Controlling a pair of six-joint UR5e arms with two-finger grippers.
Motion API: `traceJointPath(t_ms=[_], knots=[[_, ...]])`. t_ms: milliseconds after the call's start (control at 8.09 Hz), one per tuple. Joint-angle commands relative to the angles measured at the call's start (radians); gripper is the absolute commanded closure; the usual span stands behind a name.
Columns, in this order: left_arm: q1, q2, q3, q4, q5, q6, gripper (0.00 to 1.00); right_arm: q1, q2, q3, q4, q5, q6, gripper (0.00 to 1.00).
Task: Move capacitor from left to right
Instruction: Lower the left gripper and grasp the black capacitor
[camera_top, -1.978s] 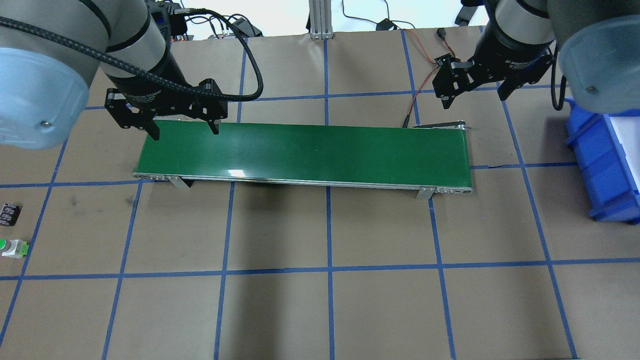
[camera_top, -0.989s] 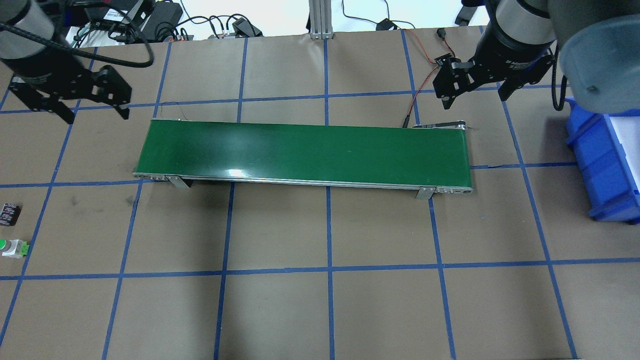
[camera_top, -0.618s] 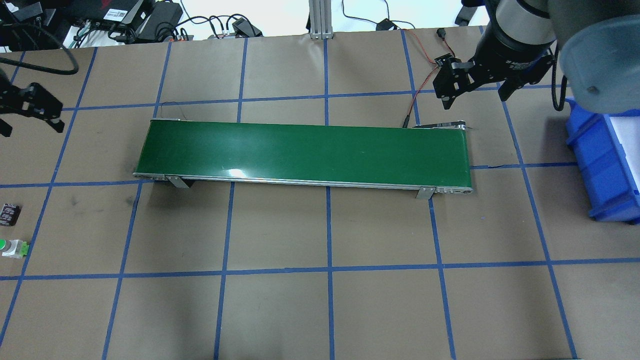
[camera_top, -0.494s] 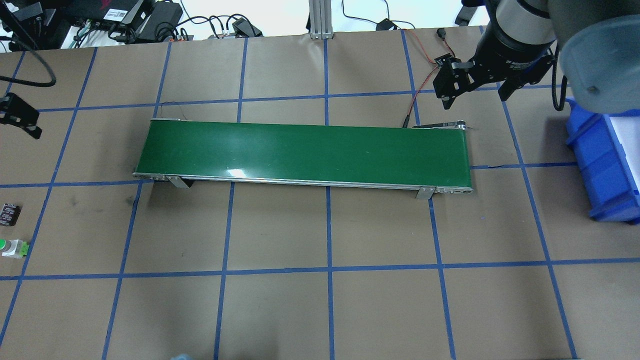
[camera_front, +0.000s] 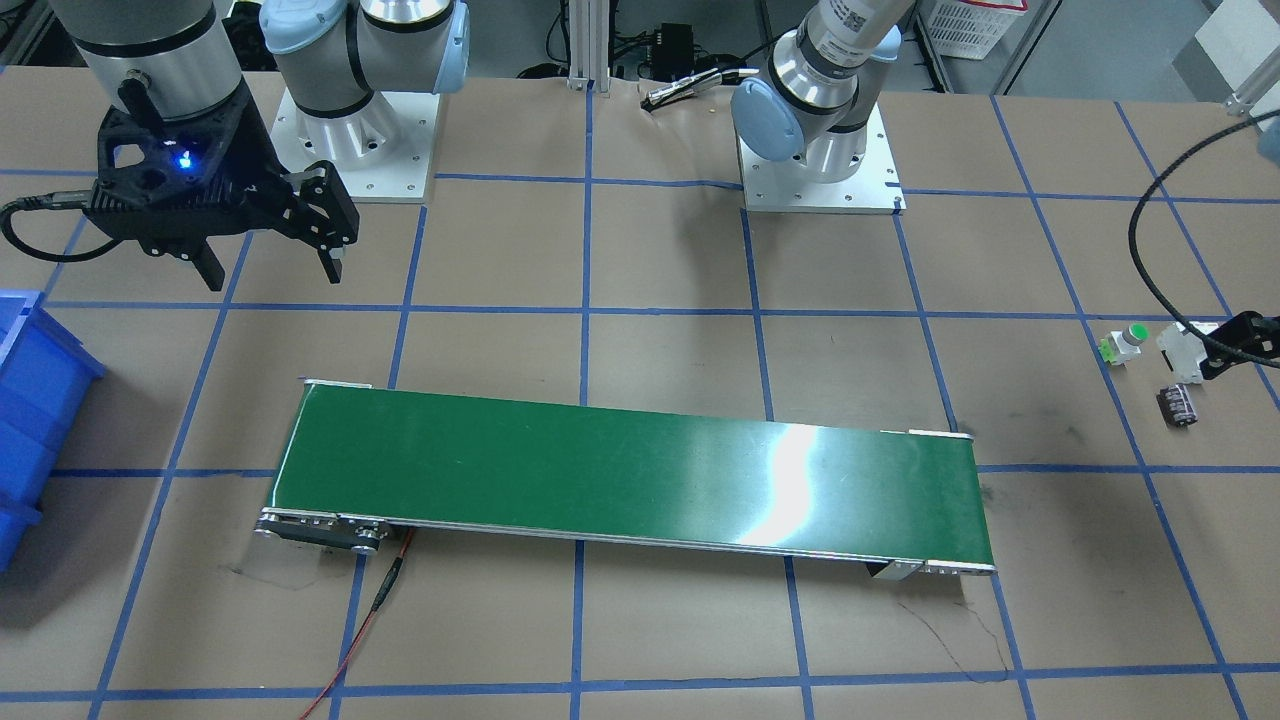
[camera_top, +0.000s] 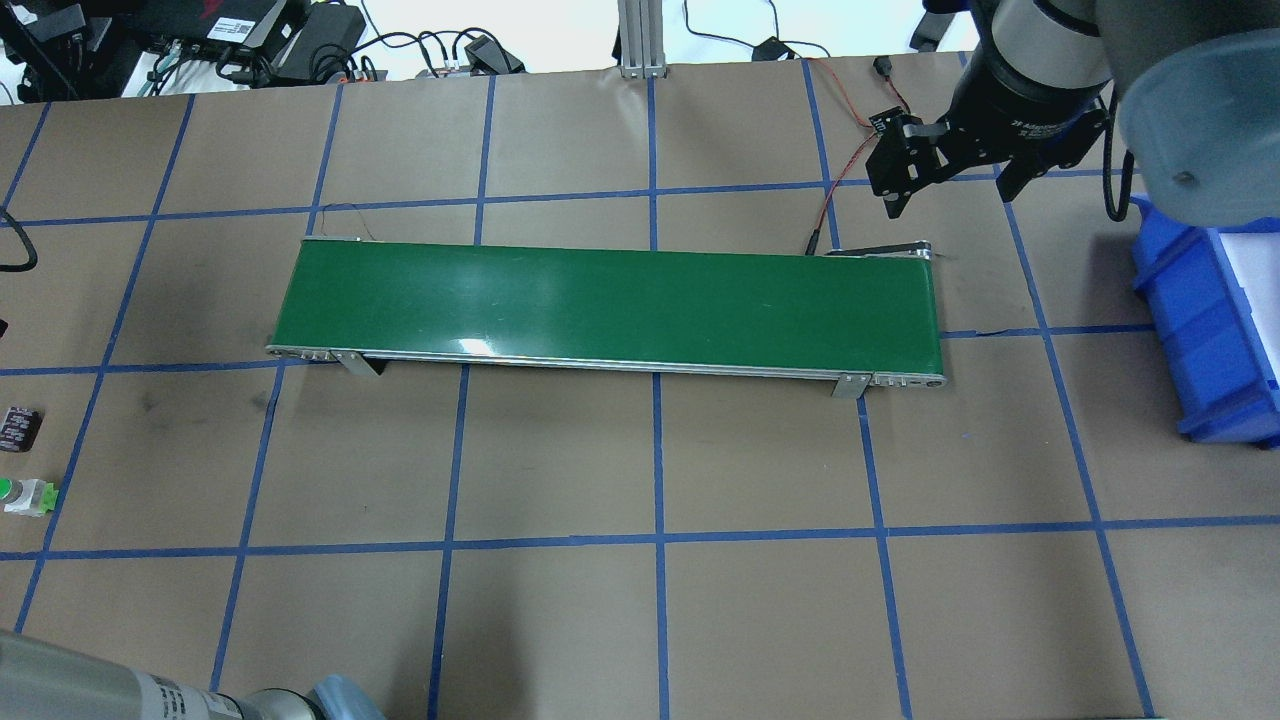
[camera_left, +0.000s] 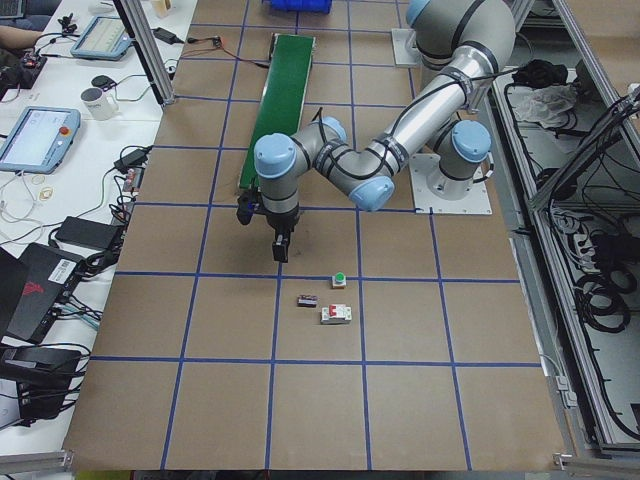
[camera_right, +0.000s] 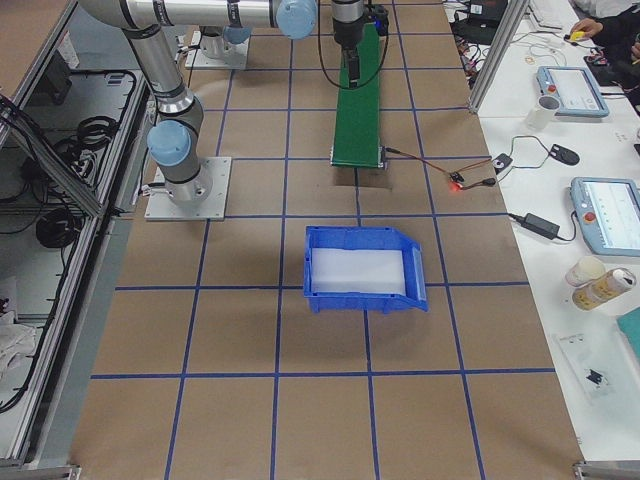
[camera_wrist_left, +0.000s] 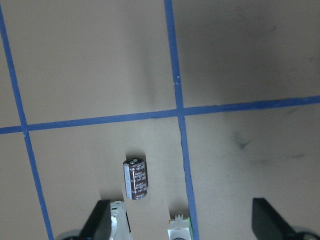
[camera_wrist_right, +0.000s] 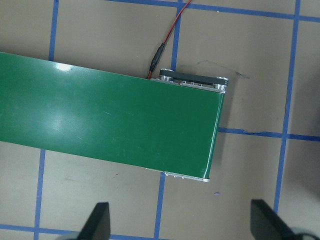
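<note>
The capacitor (camera_wrist_left: 135, 178), a stubby dark brown cylinder with pale print, lies on its side on the brown paper at the table's left end. It also shows in the overhead view (camera_top: 18, 428) and the front view (camera_front: 1177, 406). My left gripper (camera_wrist_left: 181, 210) hangs above it, open and empty, with the capacitor ahead of its left finger (camera_wrist_left: 102, 220). In the exterior left view the left gripper (camera_left: 262, 230) is a little short of the capacitor (camera_left: 308, 299). My right gripper (camera_top: 947, 195) is open and empty, above the far right end of the green conveyor belt (camera_top: 610, 305).
A white breaker (camera_front: 1178, 350) and a green-capped push button (camera_front: 1125, 342) sit close beside the capacitor. A blue bin (camera_top: 1200, 320) stands at the right edge. A red wire (camera_top: 835, 190) runs to the belt's right end. Part of my left arm (camera_top: 100, 690) shows at the bottom left.
My left gripper has moved from the belt's left end leftward and out of the overhead view's left edge. The right gripper and the capacitor have not moved.
</note>
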Motion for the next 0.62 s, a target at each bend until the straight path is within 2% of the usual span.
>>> traceJointPath(t_ms=[0,124,371,494], knots=[[0.102,-0.101,-0.002,0.014,-0.002,0.082,0.00,0.000,0.000,0.000,0.000,0.000,0.000,0.00],[0.110,-0.127,0.004,0.016,-0.001,0.085,0.00,0.000,0.000,0.000,0.000,0.000,0.000,0.00],[0.112,-0.193,-0.003,0.143,-0.001,0.085,0.00,0.000,0.000,0.000,0.000,0.000,0.000,0.00],[0.113,-0.230,-0.003,0.163,-0.001,0.085,0.00,0.000,0.000,0.000,0.000,0.000,0.000,0.00]])
